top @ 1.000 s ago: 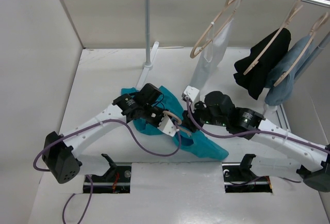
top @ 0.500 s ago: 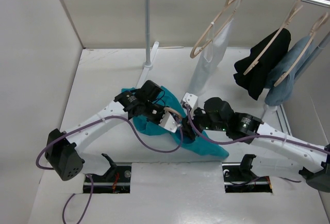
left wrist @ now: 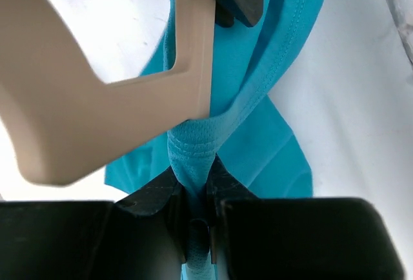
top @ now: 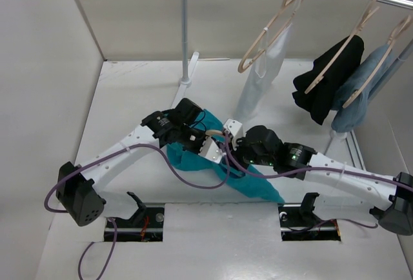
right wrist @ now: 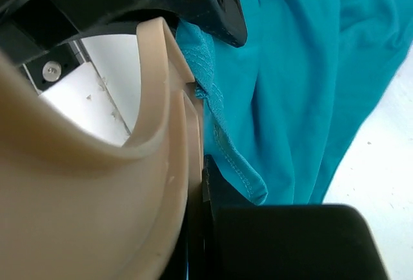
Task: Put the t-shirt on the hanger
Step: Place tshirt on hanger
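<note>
Over the bench, right fingers have just clamped the hanger, left fingers pinch the t-shirt collar: threading can begin.

hanger blurred and cropped up close, t-shirt partly covered from above

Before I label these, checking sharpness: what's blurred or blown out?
Left wrist: the pale beige wood-coloured hanger is soft, the teal cloth t-shirt crisp, the white table overexposed. Right wrist: the hanger's near part blurs too. Top external: evenly lit, sharp.
</note>
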### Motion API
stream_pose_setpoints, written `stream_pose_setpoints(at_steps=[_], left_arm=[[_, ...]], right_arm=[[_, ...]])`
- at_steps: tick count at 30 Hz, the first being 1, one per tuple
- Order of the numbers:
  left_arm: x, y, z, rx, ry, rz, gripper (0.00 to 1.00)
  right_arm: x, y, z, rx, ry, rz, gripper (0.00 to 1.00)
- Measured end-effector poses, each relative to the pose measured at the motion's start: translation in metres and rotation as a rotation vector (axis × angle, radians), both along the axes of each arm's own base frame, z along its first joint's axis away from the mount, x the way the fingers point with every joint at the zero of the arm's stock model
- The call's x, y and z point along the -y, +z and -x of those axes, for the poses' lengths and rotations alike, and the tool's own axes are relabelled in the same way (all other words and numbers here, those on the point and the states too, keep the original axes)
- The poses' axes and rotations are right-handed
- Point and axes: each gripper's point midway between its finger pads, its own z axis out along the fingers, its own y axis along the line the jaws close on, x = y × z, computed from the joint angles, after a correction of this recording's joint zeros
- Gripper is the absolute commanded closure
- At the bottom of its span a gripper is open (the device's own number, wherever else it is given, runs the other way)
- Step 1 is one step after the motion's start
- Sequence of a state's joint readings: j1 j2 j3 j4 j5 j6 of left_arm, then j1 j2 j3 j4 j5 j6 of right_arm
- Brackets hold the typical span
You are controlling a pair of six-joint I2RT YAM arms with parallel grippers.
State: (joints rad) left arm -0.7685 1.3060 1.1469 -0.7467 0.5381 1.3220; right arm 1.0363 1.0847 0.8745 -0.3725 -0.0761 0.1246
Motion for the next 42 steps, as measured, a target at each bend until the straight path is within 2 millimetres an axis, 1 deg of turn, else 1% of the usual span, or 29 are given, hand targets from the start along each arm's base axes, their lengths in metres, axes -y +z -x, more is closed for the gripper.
stream_pose_setpoints(at_steps=[1,3,5,6,10,12,13,16,18,19,20,21,23,25,28,31,32,33,34,35,36,38,40,42], left_arm=[[0.002,0.001,-0.002,0.008,0.0,0.008,1.0],[0.006,0.006,-0.004,0.019,-0.001,0.035,0.95],[0.009,0.013,-0.009,0.037,-0.003,0.074,0.95],[0.008,0.016,-0.014,0.049,0.005,0.086,0.95],[-0.011,0.02,-0.038,0.074,0.068,0.101,0.95],[-0.012,0.023,-0.043,0.078,0.072,0.108,0.95],[-0.012,0.025,-0.044,0.079,0.07,0.11,0.93],[-0.012,0.026,-0.05,0.082,0.08,0.103,0.61],[-0.019,0.026,-0.06,0.084,0.126,0.095,0.38],[-0.021,0.028,-0.063,0.08,0.144,0.098,0.28],[-0.023,0.03,-0.066,0.072,0.169,0.104,0.13],[-0.024,0.034,-0.068,0.072,0.186,0.114,0.0],[-0.023,0.045,-0.07,0.063,0.233,0.148,0.0],[-0.021,0.062,-0.07,0.066,0.288,0.206,0.0],[-0.023,0.103,-0.07,0.096,0.415,0.355,0.0],[-0.036,0.152,-0.059,0.122,0.554,0.553,0.0],[-0.042,0.165,-0.053,0.125,0.598,0.614,0.0],[-0.048,0.178,-0.047,0.123,0.64,0.681,0.0],[-0.055,0.191,-0.04,0.122,0.677,0.745,0.0],[-0.061,0.2,-0.035,0.117,0.711,0.795,0.0],[-0.067,0.21,-0.029,0.106,0.736,0.845,0.04],[-0.072,0.222,-0.018,0.074,0.758,0.905,0.17],[-0.074,0.227,-0.009,0.035,0.767,0.926,0.25],[-0.073,0.221,-0.006,-0.041,0.798,0.896,0.25]], right_arm=[[0.002,0.001,0.0,0.003,-0.008,-0.005,1.0],[0.007,0.005,0.0,0.015,-0.024,-0.019,1.0],[0.013,0.011,0.001,0.031,-0.039,-0.037,1.0],[0.018,0.014,0.002,0.038,-0.046,-0.045,1.0],[0.036,0.026,0.009,0.057,-0.072,-0.075,1.0],[0.04,0.028,0.009,0.061,-0.08,-0.08,1.0],[0.04,0.028,0.009,0.062,-0.084,-0.08,1.0],[0.041,0.028,0.009,0.058,-0.088,-0.071,1.0],[0.044,0.027,0.01,0.041,-0.091,-0.05,1.0],[0.044,0.027,0.011,0.033,-0.093,-0.039,1.0],[0.043,0.029,0.01,0.026,-0.098,-0.03,1.0],[0.041,0.032,0.007,0.023,-0.106,-0.024,1.0],[0.038,0.041,0.003,0.017,-0.125,-0.015,1.0],[0.033,0.054,-0.005,0.021,-0.156,-0.022,1.0],[0.027,0.074,-0.017,0.018,-0.228,-0.056,1.0],[0.019,0.091,-0.03,0.014,-0.306,-0.101,1.0],[0.015,0.097,-0.035,0.015,-0.329,-0.116,1.0],[0.008,0.101,-0.039,0.014,-0.349,-0.128,1.0],[-0.005,0.108,-0.046,0.014,-0.372,-0.147,1.0],[-0.01,0.11,-0.049,0.015,-0.379,-0.155,1.0],[-0.019,0.111,-0.052,0.012,-0.399,-0.156,1.0],[-0.04,0.111,-0.058,0.0,-0.44,-0.172,1.0],[-0.057,0.109,-0.064,-0.011,-0.484,-0.182,1.0],[-0.067,0.108,-0.071,-0.01,-0.536,-0.191,1.0]])
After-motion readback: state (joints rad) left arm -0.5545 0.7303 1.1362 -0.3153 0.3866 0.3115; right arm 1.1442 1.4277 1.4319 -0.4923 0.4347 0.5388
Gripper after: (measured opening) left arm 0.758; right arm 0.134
